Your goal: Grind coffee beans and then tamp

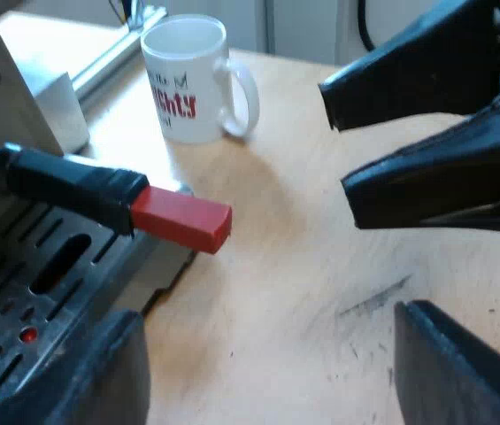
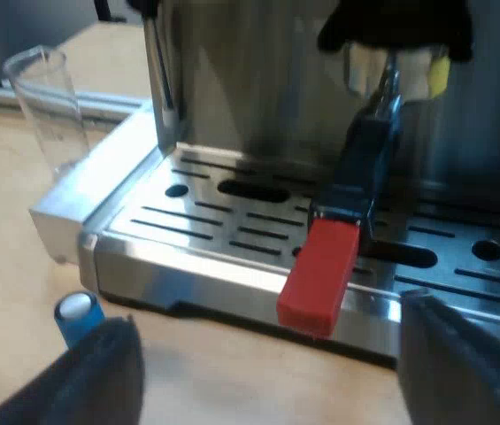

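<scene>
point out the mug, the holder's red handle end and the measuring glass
mug (image 1: 183,88), left wrist view, printed side
red handle end (image 2: 320,270), right wrist view, top face
measuring glass (image 2: 50,115), right wrist view, clear wall

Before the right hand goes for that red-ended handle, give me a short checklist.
1. The holder sits in the machine's front: ok.
2. The right hand is open, facing the red end: ok.
3. The left hand is open, holding nothing: ok.
4. The tamper is on the table beside the drip tray: ok.
5. The mug is apart from the handle: ok.
6. Coffee in the holder: cannot tell.
</scene>
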You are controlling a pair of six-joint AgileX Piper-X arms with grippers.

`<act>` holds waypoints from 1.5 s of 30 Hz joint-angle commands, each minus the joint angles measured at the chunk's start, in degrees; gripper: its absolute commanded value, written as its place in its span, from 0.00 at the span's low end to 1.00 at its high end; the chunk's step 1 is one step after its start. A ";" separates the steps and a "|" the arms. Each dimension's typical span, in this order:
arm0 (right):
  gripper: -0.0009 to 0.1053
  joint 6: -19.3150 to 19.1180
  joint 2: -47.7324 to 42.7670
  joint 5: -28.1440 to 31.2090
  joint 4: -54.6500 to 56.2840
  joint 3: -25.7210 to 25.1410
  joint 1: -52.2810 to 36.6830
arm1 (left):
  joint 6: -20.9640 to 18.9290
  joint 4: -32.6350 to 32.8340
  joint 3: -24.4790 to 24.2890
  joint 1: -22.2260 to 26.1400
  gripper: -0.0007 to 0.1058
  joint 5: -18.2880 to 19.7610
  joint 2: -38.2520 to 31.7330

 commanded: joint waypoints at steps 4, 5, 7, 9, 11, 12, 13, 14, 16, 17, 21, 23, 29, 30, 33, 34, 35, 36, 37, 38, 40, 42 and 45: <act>0.62 -0.24 -1.54 -0.45 4.81 -3.93 -1.27 | 0.14 4.52 -0.18 -0.17 0.67 -0.42 -1.16; 0.62 0.22 -1.54 -1.38 5.71 -4.48 -1.72 | 0.14 4.77 -0.18 -0.17 0.67 -0.82 -1.16; 0.62 2.60 -1.54 -3.24 8.36 -6.27 -3.68 | 0.14 4.81 -0.18 -0.17 0.67 -2.38 -1.16; 0.62 5.57 -1.54 -6.39 11.63 -8.45 -6.47 | 0.14 4.81 -0.18 -0.17 0.67 -2.77 -1.16; 0.62 6.23 -1.54 -9.38 15.19 -10.12 -9.09 | 0.14 4.81 -0.18 -0.17 0.67 -2.76 -1.16; 0.61 6.22 -1.42 -11.35 17.42 -11.32 -10.84 | 0.14 4.81 -0.18 -0.17 0.67 -2.76 -1.16; 0.61 6.22 -1.43 -13.96 19.46 -12.44 -12.48 | 0.14 4.81 -0.18 -0.17 0.67 -2.76 -1.16; 0.61 6.22 -1.43 -15.41 20.35 -12.97 -13.33 | 0.14 4.81 -0.18 -0.17 0.67 -2.76 -1.16; 0.61 6.22 -0.83 -20.09 23.72 -14.87 -16.15 | 0.14 4.81 -0.18 -0.17 0.67 -2.76 -1.16; 0.61 6.22 -0.54 -20.81 24.61 -15.35 -16.80 | 0.14 4.81 -0.18 -0.17 0.67 -2.76 -1.16; 0.61 6.22 2.00 -25.53 28.36 -18.45 -20.05 | 0.14 4.81 -0.18 -0.17 0.67 -2.76 -0.97; 0.61 6.22 3.21 -27.32 28.76 -19.83 -21.12 | 0.14 4.38 -0.18 -0.17 0.67 -2.76 -0.97; 0.61 9.43 8.28 -33.76 32.60 -23.79 -24.52 | 0.14 1.44 -0.18 -0.17 0.67 -2.76 -0.97; 0.60 9.43 9.36 -35.32 33.13 -24.32 -25.26 | 0.14 0.83 -0.18 -0.17 0.67 -2.76 -0.97; 0.58 9.62 11.50 -36.68 33.31 -25.11 -26.51 | 0.14 -0.02 -0.18 -0.17 0.67 -2.76 -0.97; 0.58 9.60 11.98 -36.68 33.02 -25.12 -26.83 | 0.14 -0.19 -0.18 -0.17 0.67 -2.76 -0.97; 0.58 9.60 12.35 -36.68 33.00 -25.11 -26.86 | 0.14 -0.23 -0.18 -0.17 0.67 -2.76 -0.97; 0.58 9.60 12.80 -36.68 33.01 -25.11 -26.84 | 0.14 -0.20 -0.18 -0.17 0.67 -2.76 -0.97; 0.58 9.60 13.24 -36.86 33.01 -25.11 -26.84 | 0.14 -0.35 -0.18 -0.17 0.67 -2.76 -0.97; 0.58 9.60 13.50 -36.93 33.01 -25.11 -26.84 | 0.14 -0.41 -0.18 -0.17 0.67 -2.76 -0.97; 0.58 9.60 14.40 -36.95 33.01 -25.11 -26.84 | 0.14 -0.85 -0.18 -0.17 0.67 -2.76 -0.97; 0.58 9.60 15.03 -36.95 32.07 -25.11 -26.84 | 0.14 -1.13 -0.18 -0.17 0.67 -2.76 -0.97; 0.58 9.60 16.33 -36.95 29.81 -25.11 -26.99 | 0.14 -1.22 -0.18 -0.17 0.67 -2.76 -0.97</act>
